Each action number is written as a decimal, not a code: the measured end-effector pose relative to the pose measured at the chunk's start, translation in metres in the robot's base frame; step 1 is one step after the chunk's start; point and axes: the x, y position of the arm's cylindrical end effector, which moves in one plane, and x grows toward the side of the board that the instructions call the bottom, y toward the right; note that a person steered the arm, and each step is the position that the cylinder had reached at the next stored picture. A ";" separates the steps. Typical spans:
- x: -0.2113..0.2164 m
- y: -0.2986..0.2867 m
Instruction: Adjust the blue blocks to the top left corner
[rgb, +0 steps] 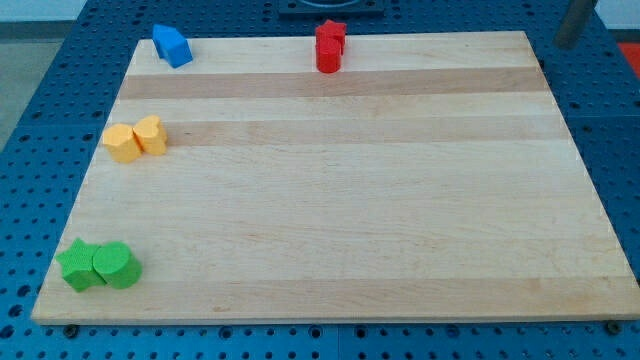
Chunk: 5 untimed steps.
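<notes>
The blue blocks (172, 45) sit touching at the wooden board's (340, 190) upper-left corner. Along the top edge, near centre, stand two red blocks (329, 46). Two yellow blocks (136, 138) lie at the left edge, two green blocks (98, 265) at lower left. My tip is visible, and it holds nothing

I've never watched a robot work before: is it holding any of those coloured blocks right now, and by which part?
Nothing is held. My rod only pushes, and its tip is visible; it sits at the view's top right, far from the blue blocks in the top left corner.
</notes>
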 end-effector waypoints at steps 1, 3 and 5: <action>0.000 -0.001; 0.081 -0.124; 0.166 -0.308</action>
